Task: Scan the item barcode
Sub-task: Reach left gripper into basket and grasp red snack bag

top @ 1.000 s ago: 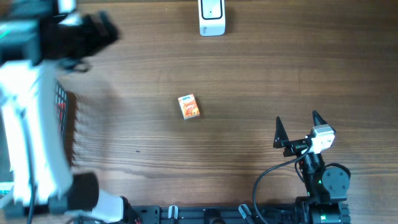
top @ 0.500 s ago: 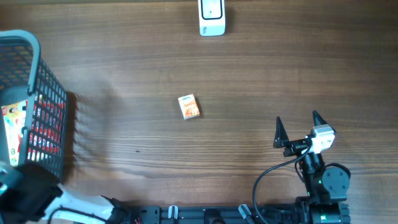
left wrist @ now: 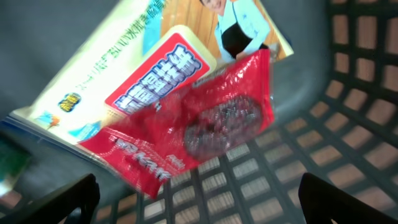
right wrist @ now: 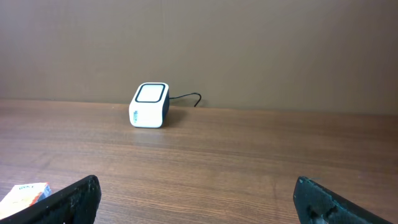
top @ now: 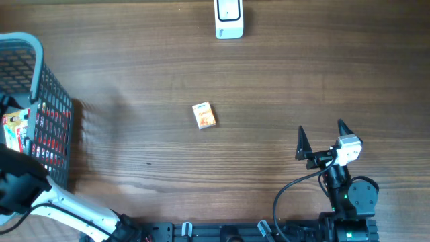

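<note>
A red snack packet (left wrist: 205,124) lies on a pale yellow packet (left wrist: 118,62) inside the dark mesh basket (left wrist: 354,99). My left gripper (left wrist: 199,202) hangs open just above them, one finger at each lower corner of the left wrist view and nothing between them. Overhead, the basket (top: 57,101) stands at the left edge with the red packet (top: 48,128) inside. A small orange box (top: 203,115) lies mid-table. The white scanner (top: 228,19) sits at the far edge. My right gripper (top: 320,138) rests open at the near right, facing the scanner (right wrist: 150,105).
My left arm's white link (top: 74,212) crosses the near left corner beside the basket. The orange box (right wrist: 25,193) peeks in at the lower left of the right wrist view. A thin cable (right wrist: 186,97) trails from the scanner along the wall.
My left arm swung from over the basket's far side down to the near left corner, uncovering the basket in the overhead view. The right arm and the orange box stayed still.
</note>
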Motion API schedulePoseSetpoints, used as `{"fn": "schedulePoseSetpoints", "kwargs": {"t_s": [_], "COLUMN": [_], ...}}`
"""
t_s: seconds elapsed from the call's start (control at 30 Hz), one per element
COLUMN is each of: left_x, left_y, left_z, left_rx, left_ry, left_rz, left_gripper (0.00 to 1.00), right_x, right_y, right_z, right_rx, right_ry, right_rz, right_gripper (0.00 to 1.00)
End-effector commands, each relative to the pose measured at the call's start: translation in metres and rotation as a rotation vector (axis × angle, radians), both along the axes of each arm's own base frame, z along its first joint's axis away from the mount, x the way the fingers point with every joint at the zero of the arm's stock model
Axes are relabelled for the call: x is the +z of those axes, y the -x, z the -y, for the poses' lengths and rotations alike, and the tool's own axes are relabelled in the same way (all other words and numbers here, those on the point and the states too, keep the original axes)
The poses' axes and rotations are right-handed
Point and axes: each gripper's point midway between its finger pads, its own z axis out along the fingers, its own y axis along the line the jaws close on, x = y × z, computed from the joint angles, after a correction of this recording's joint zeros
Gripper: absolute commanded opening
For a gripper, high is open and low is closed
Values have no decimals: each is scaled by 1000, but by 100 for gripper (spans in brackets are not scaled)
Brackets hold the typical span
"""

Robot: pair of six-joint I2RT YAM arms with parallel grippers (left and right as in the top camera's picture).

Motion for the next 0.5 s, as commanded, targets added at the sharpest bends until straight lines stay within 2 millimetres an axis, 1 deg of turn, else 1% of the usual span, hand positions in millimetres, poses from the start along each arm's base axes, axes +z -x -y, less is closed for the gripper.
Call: {"fn": "schedulePoseSetpoints", "kwargs": {"t_s": [0.0, 0.03, 0.13, 0.27, 0.33, 0.47], "left_x": [-39, -51, -72, -86, -91, -111], "left_y": [-1, -1, 4, 6, 12, 19], "left_z": [19, 23, 27, 27, 24, 28], "left_rx": [-62, -70, -76, -109, -113, -129], "left_ry": [57, 65, 69, 63, 42, 40], "left_rz": [-55, -62, -87, -90, -120, -136], "left_gripper": [100, 100, 100, 100, 100, 100], "right_x": [2, 2, 2, 2, 2, 2], "right_y": [0, 0, 0, 0, 0, 0], "right_z": [1, 1, 1, 1, 1, 1], "right_rx": [-7, -7, -7, -7, -7, -7], "right_ry": [-4, -5, -5, -4, -5, -4], "right_rz": [7, 8, 7, 8, 8, 8], "right_gripper": [100, 100, 100, 100, 100, 100]}}
